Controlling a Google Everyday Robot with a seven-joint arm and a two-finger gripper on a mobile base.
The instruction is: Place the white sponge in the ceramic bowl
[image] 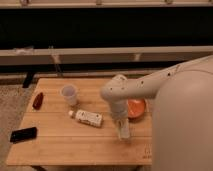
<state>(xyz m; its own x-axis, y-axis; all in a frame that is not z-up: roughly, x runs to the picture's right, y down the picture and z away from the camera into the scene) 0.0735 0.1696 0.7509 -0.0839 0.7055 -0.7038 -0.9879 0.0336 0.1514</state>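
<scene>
The orange-red ceramic bowl (136,108) sits near the right edge of the wooden table (60,145), partly behind my arm. My gripper (123,133) hangs down from the arm's elbow (117,91) to well above the table, in front of and slightly left of the bowl. A pale shape at its tip may be the white sponge, but I cannot tell it apart from the gripper. No sponge lies loose on the table.
A translucent white cup (69,94) stands at the table's back middle. A white bottle (89,118) lies on its side left of the gripper. A dark red object (37,100) and a black phone (23,134) lie at the left. My pale body (185,125) fills the right.
</scene>
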